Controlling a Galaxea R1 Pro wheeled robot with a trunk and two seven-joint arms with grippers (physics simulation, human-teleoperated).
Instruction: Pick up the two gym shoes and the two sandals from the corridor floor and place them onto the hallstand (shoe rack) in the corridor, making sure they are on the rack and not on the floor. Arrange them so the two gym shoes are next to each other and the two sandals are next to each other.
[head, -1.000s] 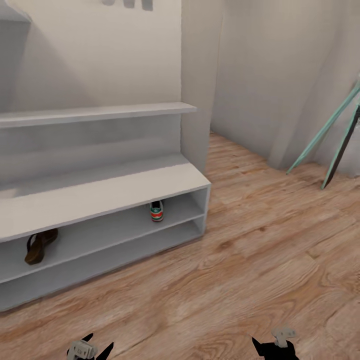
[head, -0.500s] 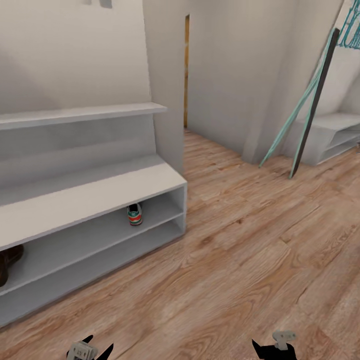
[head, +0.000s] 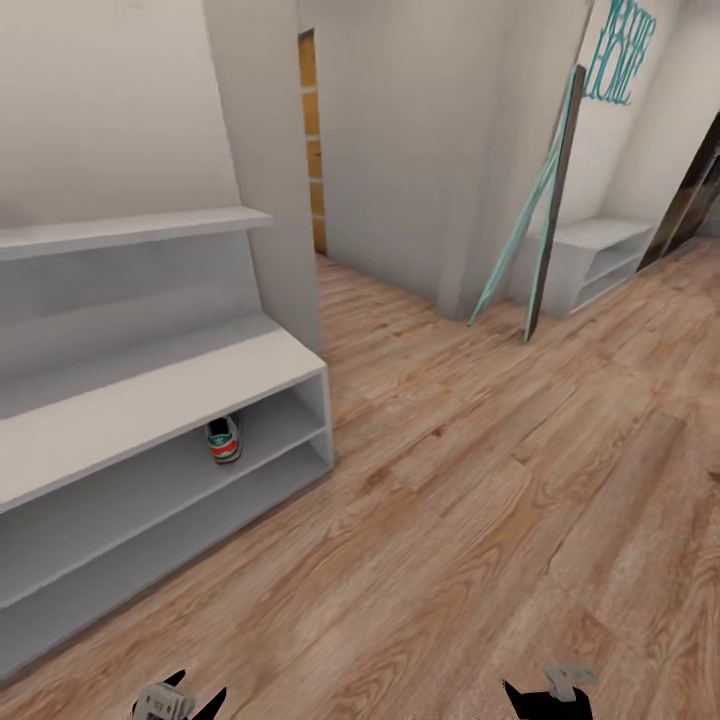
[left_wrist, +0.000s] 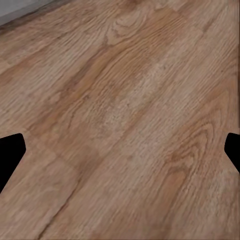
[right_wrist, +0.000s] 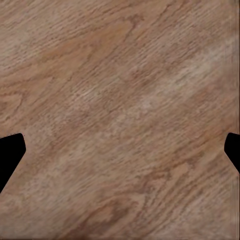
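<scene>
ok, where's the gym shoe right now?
In the head view, one gym shoe sits on the upper open tier of the hallstand, at the picture's left, near the rack's right end and off the corridor floor.

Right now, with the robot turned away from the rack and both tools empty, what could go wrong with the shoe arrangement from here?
Only one white sneaker with green stripes sits on the pale grey two-tier rack, alone near its right end; its partner may end up far from it. Both open tools, left and right, face bare wood-grain floor, so no shoe is lined up for pickup.
</scene>
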